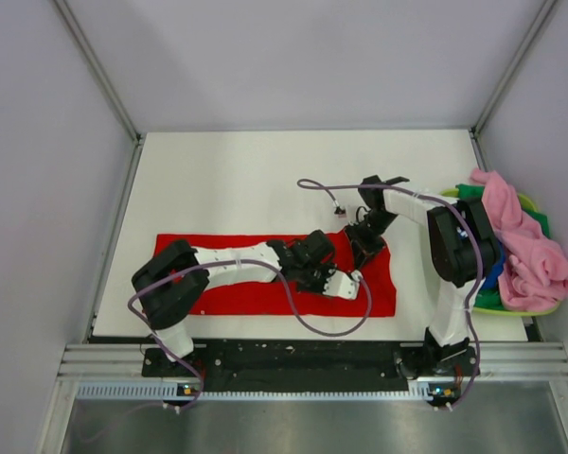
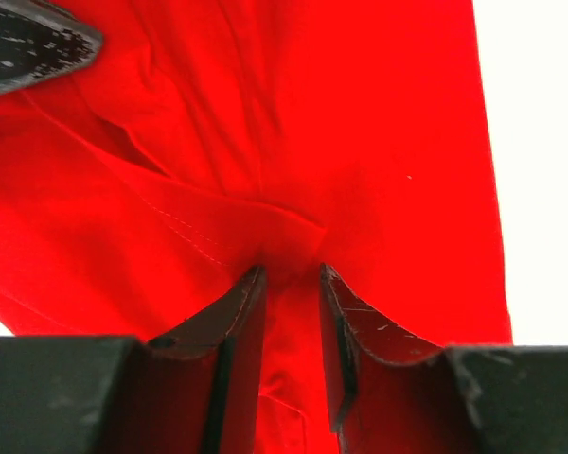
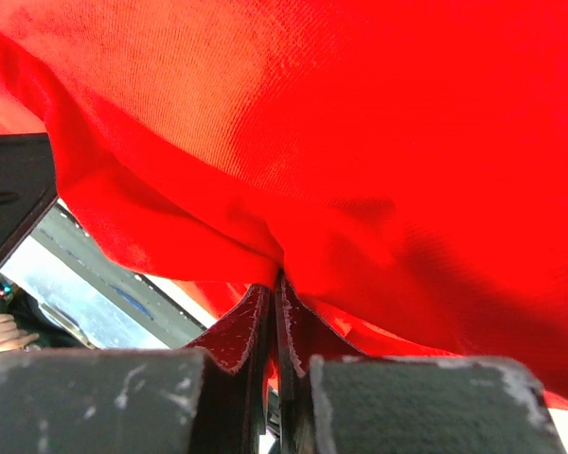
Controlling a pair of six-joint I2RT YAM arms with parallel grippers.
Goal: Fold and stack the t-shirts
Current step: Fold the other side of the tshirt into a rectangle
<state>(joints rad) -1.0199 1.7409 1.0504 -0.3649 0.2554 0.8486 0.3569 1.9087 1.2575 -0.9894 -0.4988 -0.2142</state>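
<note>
White table (image 1: 265, 170) inside grey walls. On its near half the red t-shirt (image 1: 227, 298) lies as a long flat strip, probably mid-fold. At the right, the lime basket (image 1: 525, 307) holds the waiting shirts, pink t-shirt (image 1: 535, 255) on top. Both arms meet at the strip's right end. The right gripper (image 3: 276, 284) is clamped tight on a lifted red fold. The left gripper (image 2: 291, 276) has its jaws narrowly apart with cloth bunched between, still closing. 2 grips would suit folding that end over.
</note>
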